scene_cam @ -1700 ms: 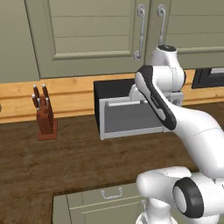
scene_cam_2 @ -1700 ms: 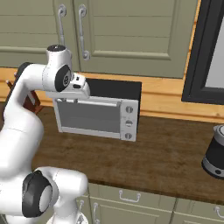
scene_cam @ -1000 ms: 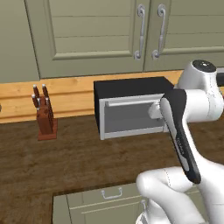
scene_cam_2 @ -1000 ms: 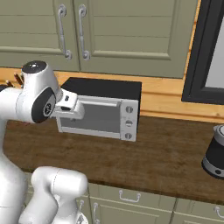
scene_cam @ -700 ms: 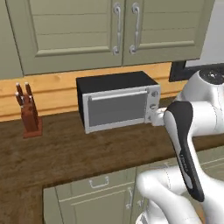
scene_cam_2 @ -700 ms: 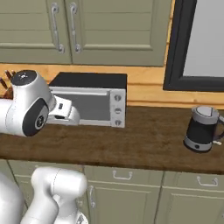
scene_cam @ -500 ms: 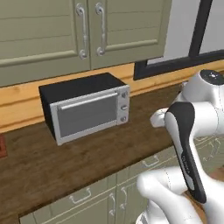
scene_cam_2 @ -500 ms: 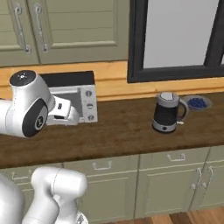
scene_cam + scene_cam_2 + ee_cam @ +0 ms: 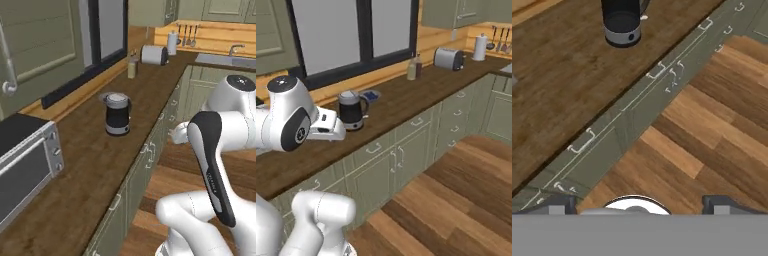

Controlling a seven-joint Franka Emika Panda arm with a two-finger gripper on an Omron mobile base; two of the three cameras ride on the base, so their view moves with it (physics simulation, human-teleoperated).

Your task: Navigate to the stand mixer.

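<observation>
Base has swung right since earlier frame, boxy silver toaster oven (image 9: 22, 170) now at left edge of dark wood counter (image 9: 95, 170), black electric kettle (image 9: 116, 114) ahead; claw (image 9: 637, 204) fingers wide apart, empty; stand mixer not sighted, likely further along.

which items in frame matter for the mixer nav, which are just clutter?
Job-relevant:
- no stand mixer in these frames
- gripper, open, empty

Clutter:
- black kettle
- toaster oven
- silver toaster
- bottle
- paper towel roll
- sink
</observation>
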